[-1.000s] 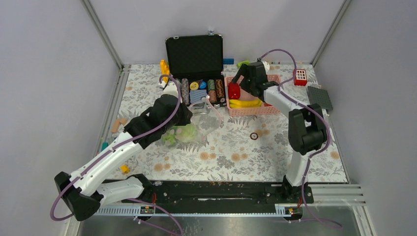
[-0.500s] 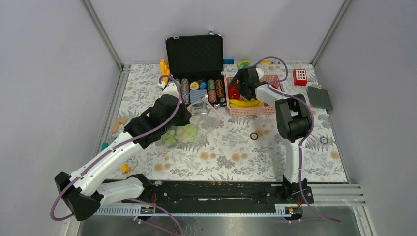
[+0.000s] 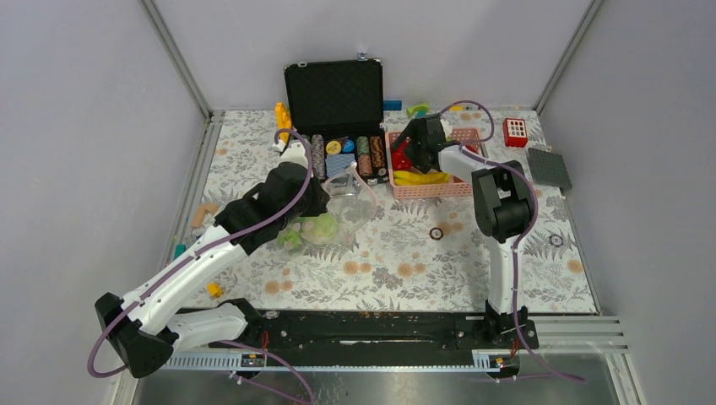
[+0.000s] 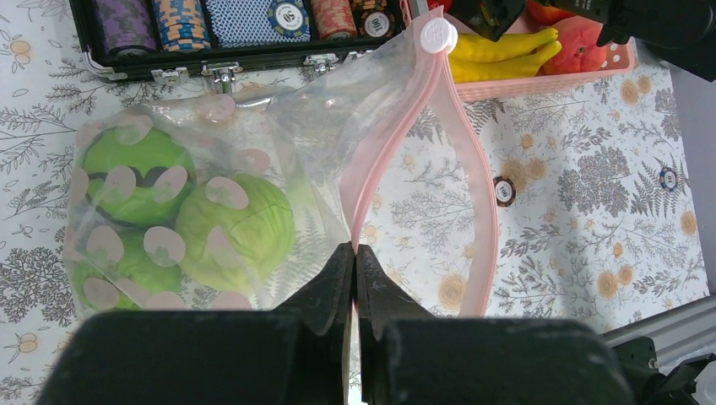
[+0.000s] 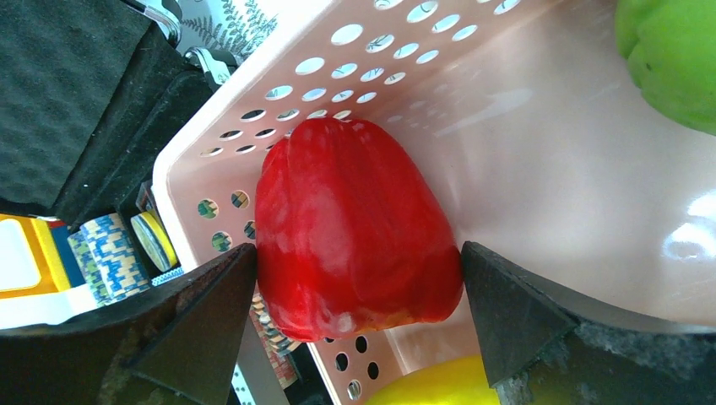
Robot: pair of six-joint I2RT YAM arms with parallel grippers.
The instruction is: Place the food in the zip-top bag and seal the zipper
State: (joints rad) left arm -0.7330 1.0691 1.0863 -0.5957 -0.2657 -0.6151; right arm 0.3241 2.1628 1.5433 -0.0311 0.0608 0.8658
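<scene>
The zip-top bag (image 4: pixel 321 110) lies floppy in front of the chip case, also in the top view (image 3: pixel 342 213). Green cabbages (image 4: pixel 241 224) sit inside it. Its pink zipper (image 4: pixel 481 186) stands open in a loop. My left gripper (image 4: pixel 355 253) is shut on the near side of the zipper strip. My right gripper (image 5: pixel 359 253) is down in the pink mesh basket (image 5: pixel 549 126), its fingers pressed on both sides of the red pepper (image 5: pixel 355 228). Yellow bananas (image 3: pixel 420 178) lie beside it, and a green fruit (image 5: pixel 675 51) farther in.
The open black case (image 3: pixel 333 93) with striped poker chips stands behind the bag, left of the basket (image 3: pixel 456 187). A loose chip (image 3: pixel 436 233) lies on the floral cloth. A red block (image 3: pixel 515 132) and a grey plate (image 3: pixel 549 167) sit at the far right.
My right arm's elbow has swung left and the gripper has come down round the red pepper in the basket. My left arm and the bag have stayed put.
</scene>
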